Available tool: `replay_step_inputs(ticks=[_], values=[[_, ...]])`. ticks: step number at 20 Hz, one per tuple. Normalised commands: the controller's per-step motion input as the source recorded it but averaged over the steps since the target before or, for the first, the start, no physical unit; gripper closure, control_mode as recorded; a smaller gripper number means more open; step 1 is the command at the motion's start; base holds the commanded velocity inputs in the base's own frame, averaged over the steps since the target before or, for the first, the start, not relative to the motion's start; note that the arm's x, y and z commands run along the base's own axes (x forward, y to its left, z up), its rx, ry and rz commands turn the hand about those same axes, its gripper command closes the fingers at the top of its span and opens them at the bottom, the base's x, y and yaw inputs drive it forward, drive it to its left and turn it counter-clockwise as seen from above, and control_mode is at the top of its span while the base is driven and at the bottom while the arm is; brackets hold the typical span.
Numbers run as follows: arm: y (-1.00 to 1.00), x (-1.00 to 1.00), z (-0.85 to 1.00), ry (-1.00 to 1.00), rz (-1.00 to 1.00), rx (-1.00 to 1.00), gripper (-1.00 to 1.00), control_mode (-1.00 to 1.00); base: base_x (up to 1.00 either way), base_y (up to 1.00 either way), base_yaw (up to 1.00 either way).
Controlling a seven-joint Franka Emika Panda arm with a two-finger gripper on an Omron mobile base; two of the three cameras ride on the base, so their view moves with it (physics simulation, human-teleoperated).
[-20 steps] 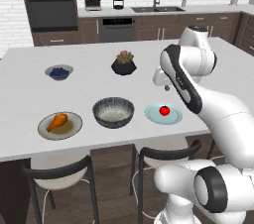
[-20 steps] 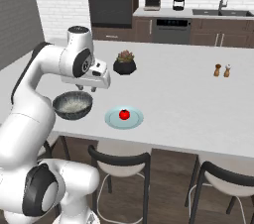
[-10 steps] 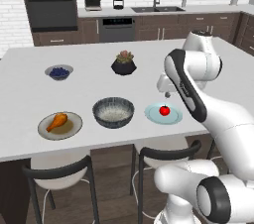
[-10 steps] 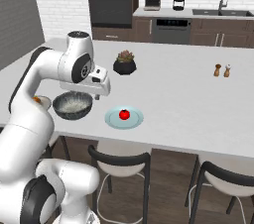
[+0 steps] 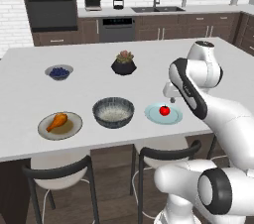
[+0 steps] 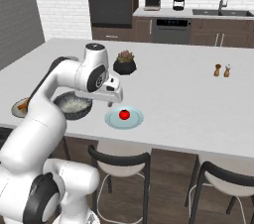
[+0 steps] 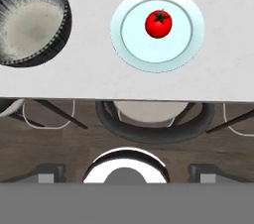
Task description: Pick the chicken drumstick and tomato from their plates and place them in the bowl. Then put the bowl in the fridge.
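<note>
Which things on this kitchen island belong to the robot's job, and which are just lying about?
Job:
orange-brown chicken drumstick on beige plate
red tomato on pale blue plate
dark ribbed bowl

Lying about:
small blue-filled bowl
black faceted plant pot
two brown shakers

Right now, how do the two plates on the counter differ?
The tan plate is beige with a brownish centre and holds the drumstick; the blue plate is pale, glassy and holds the tomato. The tan plate lies left of the bowl, the blue plate right. Both are round, flat and carry one food each.
</note>
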Motion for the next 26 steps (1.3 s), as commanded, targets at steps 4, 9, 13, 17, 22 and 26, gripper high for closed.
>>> replay_step_inputs(ticks=[4, 9, 13, 17, 22, 26], values=[[-0.21, 0.51, -0.53, 0.01, 0.0, 0.0, -1.0, -1.0, 0.0, 0.0, 0.0], [-0.17, 0.6, -0.47, 0.0, 0.0, 0.0, -1.0, -1.0, 0.0, 0.0, 0.0], [-0.09, 0.65, -0.49, 0.0, 0.0, 0.0, -1.0, -1.0, 0.0, 0.0, 0.0], [-0.06, 0.69, -0.42, 0.0, 0.0, 0.0, -1.0, -1.0, 0.0, 0.0, 0.0], [-0.1, 0.57, -0.3, 0.0, 0.0, 0.0, -1.0, -1.0, 0.0, 0.0, 0.0], [-0.12, 0.53, -0.27, 0.0, 0.0, 0.0, -1.0, -1.0, 0.0, 0.0, 0.0]])
